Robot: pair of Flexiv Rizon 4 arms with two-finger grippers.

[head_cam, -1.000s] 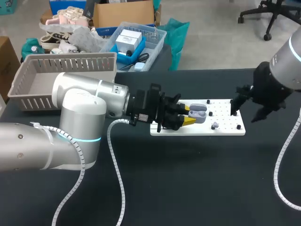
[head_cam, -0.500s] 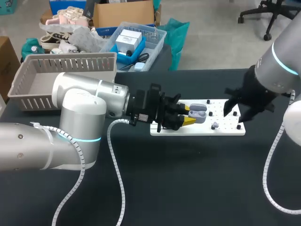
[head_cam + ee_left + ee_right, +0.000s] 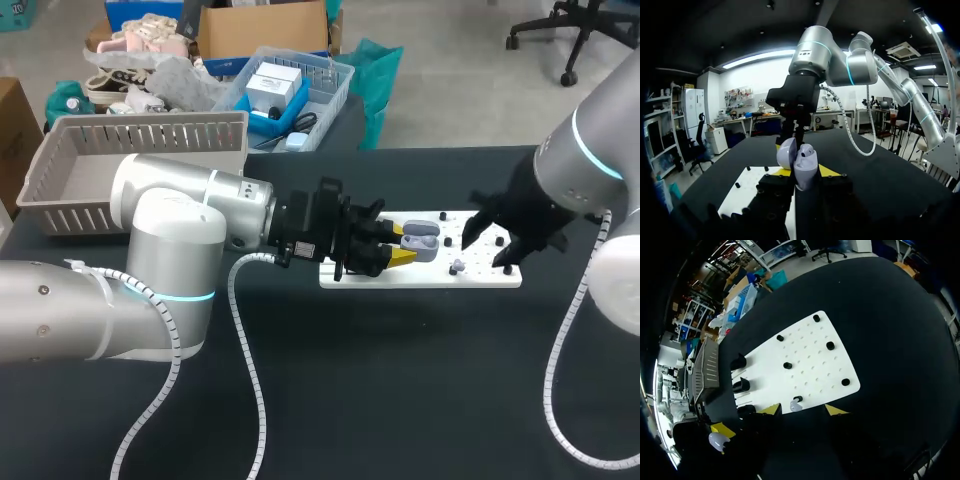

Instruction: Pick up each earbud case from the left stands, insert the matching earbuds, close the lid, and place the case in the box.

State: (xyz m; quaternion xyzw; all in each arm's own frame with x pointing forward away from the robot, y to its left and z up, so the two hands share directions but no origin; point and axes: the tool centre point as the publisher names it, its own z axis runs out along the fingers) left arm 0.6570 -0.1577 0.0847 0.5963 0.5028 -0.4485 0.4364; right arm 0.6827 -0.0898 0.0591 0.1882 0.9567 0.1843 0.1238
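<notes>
Right tool point(image 3: 489, 246) has swung in over the white board point(image 3: 430, 276) by the table's point(image 3: 400, 400) far edge, fingers apart; its wrist view shows an earbud point(image 3: 795, 405) between them. Left tool point(image 3: 401, 244) grips the open lilac case point(image 3: 421, 240) over the board's middle.

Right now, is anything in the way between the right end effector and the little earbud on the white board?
No, nothing visible. The earbud lies on the white board just ahead of the right end effector, between its open yellow tips. One black peg stands right by the earbud; the others stand farther off.

Black pegs point(image 3: 830, 345) across white board point(image 3: 807, 372)
</notes>
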